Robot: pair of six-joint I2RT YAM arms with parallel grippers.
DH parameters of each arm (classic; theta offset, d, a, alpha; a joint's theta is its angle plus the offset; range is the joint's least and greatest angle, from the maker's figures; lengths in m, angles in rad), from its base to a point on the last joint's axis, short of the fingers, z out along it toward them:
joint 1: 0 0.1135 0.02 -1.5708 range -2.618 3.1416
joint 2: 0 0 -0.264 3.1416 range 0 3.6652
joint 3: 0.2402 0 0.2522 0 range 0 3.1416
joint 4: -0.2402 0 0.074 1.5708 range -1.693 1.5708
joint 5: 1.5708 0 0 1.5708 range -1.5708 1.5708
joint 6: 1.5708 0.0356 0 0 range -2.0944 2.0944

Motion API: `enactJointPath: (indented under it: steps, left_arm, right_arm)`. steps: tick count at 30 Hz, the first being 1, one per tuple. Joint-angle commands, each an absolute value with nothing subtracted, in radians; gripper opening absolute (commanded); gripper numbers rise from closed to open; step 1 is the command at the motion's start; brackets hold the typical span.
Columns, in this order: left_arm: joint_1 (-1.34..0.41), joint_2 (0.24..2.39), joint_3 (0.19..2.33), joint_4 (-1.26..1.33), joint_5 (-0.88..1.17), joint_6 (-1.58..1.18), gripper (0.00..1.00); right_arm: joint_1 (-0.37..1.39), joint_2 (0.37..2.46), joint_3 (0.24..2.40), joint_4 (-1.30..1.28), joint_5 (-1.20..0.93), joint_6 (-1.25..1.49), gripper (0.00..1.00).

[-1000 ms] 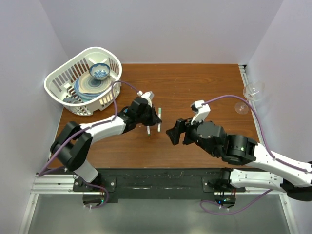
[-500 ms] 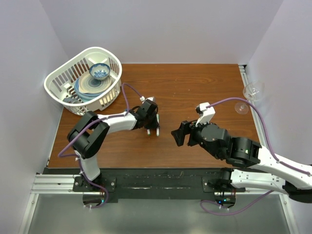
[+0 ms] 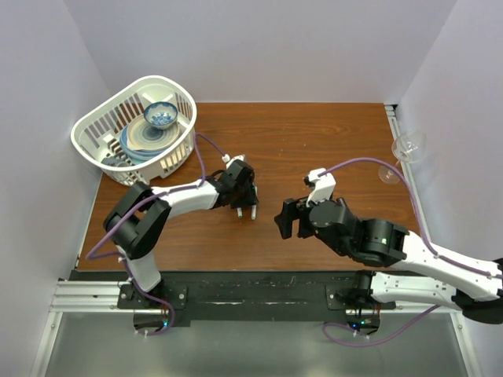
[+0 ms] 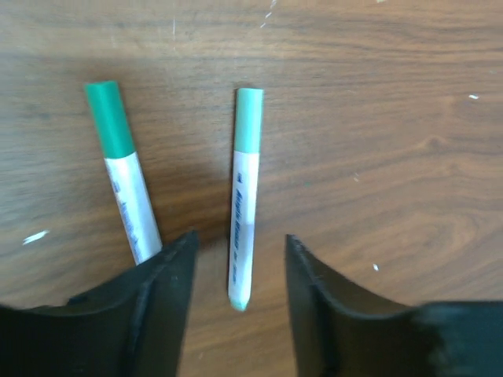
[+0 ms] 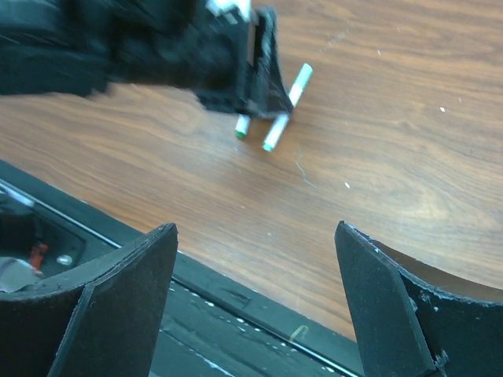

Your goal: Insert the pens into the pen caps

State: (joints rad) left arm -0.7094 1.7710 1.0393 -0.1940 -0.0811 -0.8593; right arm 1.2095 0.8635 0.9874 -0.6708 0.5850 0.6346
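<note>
- Black and spread wide, the right gripper [image 5: 253, 228] hangs over the brown wooden table [image 5: 377, 157] closest to the arm bases, with nothing between its fingers (its camera looks across at the other arm).
- Just beyond it, the left gripper [image 4: 240, 237] is down low over the pens. Its jaws stand a moderate way apart and clamp nothing.
- The pale-green pen [image 4: 244, 204] lies flat on the wood in that gap, lengthwise between the two fingers and touching neither in the wrist view. A small green tip shows at its near end and a pale green section at its far end.
- The dark-green pen [image 4: 126, 181] lies beside it, on the left of the wrist view, slightly angled and apart from the first. Its near end is hidden behind one black finger [image 4: 157, 298].
- A dark green cap [image 4: 106, 118] sits on that pen's far end (it looks a shade wider than the white barrel).
- Farther back, at the table's right edge by the wall, is a clear stemmed glass [image 3: 408, 146]; whether it is upright or tipped I cannot tell.
- At the far left corner stands a white slotted basket [image 3: 157, 166] holding stacked plates [image 3: 140, 140], with a blue-patterned bowl [image 3: 161, 115] on top of them.
</note>
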Motion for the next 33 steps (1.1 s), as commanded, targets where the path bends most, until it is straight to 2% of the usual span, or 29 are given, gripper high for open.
enactJointPath:
  steps: [1, 3, 6, 8, 11, 14, 20, 24, 33]
  left_arm:
    - [-0.707, 1.591, 1.063, -0.262, -0.158, -0.786, 0.58]
    - [-0.704, 1.513, 1.052, -0.282, -0.193, -0.747, 0.65]
    - [-0.699, 1.409, 1.022, -0.32, -0.247, -0.707, 0.86]
    - [-0.699, 1.364, 0.99, -0.36, -0.291, -0.7, 0.94]
    - [-0.699, 1.295, 0.938, -0.38, -0.293, -0.678, 0.99]
    - [-0.699, 1.241, 0.898, -0.396, -0.287, -0.646, 1.0]
    - [-0.698, 1.083, 0.816, -0.382, -0.301, -0.535, 1.0]
    - [-0.698, 0.979, 0.782, -0.394, -0.357, -0.491, 1.0]
    - [-0.699, 0.902, 0.781, -0.437, -0.357, -0.456, 1.0]
  right_arm:
    - [1.157, 0.948, 1.051, -0.73, 0.606, 0.615, 0.85]
    - [1.05, 0.972, 1.052, -0.723, 0.56, 0.572, 0.85]
    - [0.861, 1.017, 1.045, -0.69, 0.456, 0.505, 0.84]
    - [0.72, 1.078, 1.052, -0.689, 0.391, 0.471, 0.84]
    - [0.567, 1.173, 1.049, -0.664, 0.33, 0.437, 0.83]
    - [0.424, 1.282, 1.034, -0.637, 0.253, 0.42, 0.82]
    - [0.243, 1.43, 1.022, -0.634, 0.248, 0.454, 0.81]
    - [0.183, 1.485, 1.022, -0.604, 0.25, 0.495, 0.8]
    - [0.129, 1.597, 1.086, -0.543, 0.206, 0.433, 0.81]
